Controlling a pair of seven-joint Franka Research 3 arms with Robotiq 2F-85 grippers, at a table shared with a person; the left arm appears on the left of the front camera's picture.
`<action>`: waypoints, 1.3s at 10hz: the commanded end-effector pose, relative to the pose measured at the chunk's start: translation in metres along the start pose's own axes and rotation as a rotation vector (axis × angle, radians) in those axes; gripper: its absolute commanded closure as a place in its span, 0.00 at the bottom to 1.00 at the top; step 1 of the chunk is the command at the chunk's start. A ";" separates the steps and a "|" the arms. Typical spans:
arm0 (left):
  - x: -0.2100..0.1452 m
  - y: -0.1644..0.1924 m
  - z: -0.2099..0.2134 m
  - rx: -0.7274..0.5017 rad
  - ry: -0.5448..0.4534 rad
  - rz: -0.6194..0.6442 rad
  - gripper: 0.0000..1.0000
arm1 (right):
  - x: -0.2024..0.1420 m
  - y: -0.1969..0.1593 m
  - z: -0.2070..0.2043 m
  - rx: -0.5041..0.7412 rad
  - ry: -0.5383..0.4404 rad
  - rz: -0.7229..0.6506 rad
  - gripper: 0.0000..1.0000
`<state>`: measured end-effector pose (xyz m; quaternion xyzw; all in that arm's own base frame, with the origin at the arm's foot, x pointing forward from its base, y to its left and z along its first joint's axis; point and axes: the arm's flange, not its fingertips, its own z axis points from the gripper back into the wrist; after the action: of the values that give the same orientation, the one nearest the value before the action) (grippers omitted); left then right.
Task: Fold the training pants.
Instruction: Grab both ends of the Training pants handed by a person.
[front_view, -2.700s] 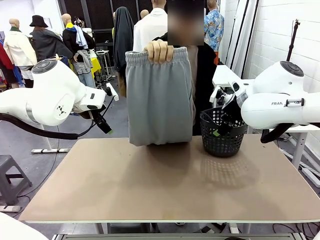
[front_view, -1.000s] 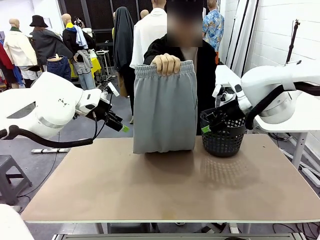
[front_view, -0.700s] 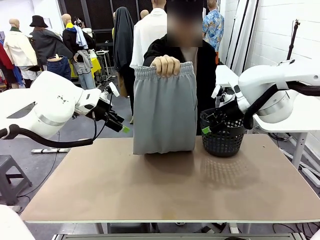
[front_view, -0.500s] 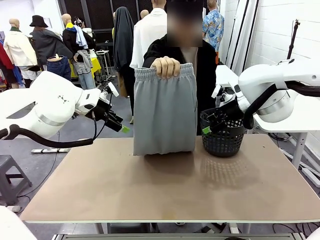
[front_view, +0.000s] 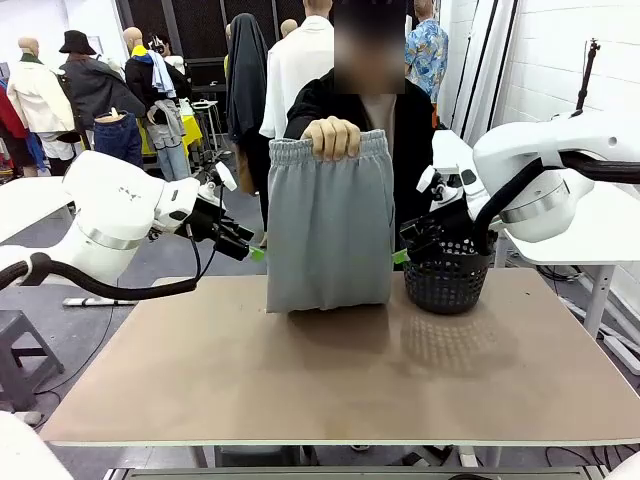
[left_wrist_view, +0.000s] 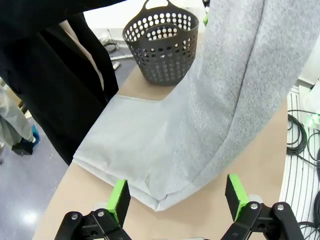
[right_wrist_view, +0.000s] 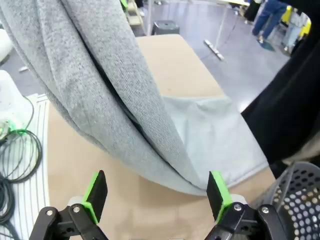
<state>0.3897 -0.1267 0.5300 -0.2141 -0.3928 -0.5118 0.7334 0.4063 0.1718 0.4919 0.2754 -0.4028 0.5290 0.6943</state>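
Beige tabletop (front_view: 320, 370) in a busy workshop — a person at its far edge holds the training pants (front_view: 330, 225) up by the waistband in one hand (front_view: 333, 137), with the hems resting on the table. The left gripper (front_view: 252, 250) hovers beside one side of the pants and the right gripper (front_view: 404, 248) beside the other — both spread wide, holding nothing. A black perforated basket (front_view: 445, 285) stands at the far edge, toward the right corner.

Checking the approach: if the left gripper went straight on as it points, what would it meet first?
Probably the lower end of the training pants, resting on the table ahead of the left gripper; depth unclear.
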 end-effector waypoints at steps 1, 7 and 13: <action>-0.003 0.010 -0.008 -0.005 -0.059 -0.029 0.00 | -0.008 -0.009 -0.010 0.039 -0.037 0.027 0.00; -0.004 0.006 -0.010 -0.132 -0.130 -0.123 0.00 | -0.006 -0.005 -0.019 0.075 -0.145 0.064 0.00; 0.002 -0.003 -0.017 -0.206 -0.160 -0.156 0.00 | -0.003 0.000 -0.016 0.075 -0.211 0.082 0.00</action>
<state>0.3895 -0.1394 0.5239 -0.2900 -0.3973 -0.5823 0.6473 0.4080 0.1803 0.4827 0.3326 -0.4475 0.5399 0.6305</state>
